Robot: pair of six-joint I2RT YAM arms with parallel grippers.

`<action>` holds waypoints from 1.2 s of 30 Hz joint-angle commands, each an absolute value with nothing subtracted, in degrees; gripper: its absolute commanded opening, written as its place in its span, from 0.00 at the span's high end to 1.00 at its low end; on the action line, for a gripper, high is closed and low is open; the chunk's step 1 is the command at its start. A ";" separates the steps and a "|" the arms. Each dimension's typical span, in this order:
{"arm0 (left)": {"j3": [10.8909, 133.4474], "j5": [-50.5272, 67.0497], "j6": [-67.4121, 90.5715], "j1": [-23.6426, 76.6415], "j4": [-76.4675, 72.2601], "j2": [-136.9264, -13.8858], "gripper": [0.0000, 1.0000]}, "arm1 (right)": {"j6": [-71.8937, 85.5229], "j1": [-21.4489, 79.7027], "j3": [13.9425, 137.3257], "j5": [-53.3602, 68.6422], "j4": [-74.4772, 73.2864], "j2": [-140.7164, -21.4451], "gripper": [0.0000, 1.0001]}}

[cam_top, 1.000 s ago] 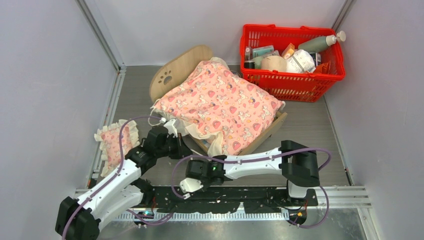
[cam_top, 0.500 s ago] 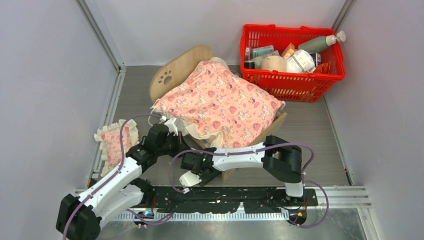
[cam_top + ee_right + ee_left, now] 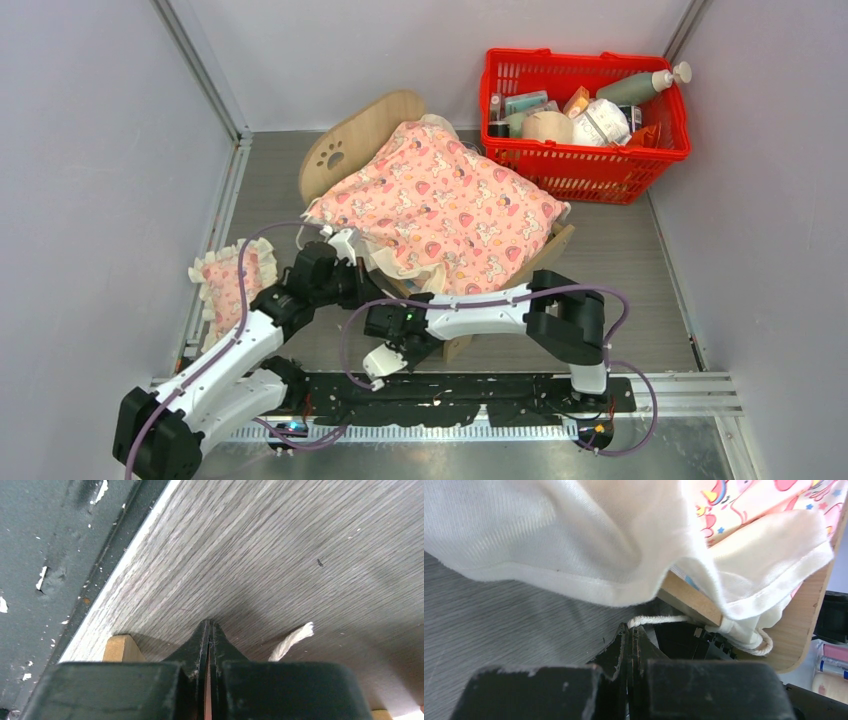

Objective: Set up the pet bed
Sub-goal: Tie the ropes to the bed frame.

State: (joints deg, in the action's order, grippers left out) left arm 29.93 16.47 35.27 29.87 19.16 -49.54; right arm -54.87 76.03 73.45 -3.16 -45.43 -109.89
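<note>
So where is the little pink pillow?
In the top view, the pink pillow lies at the table's left edge, beside the left arm, apart from the pet bed.

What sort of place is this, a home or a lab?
Most likely a robot test cell, not a home: plain panel walls box in the table, the left arm and right arm are bolted at its near edge, and the pet bed and red basket look like props.
</note>
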 commanded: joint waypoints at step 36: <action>37.58 25.02 34.99 28.43 16.29 -51.62 1.00 | -62.37 92.85 64.74 -43.72 -29.67 -104.33 0.47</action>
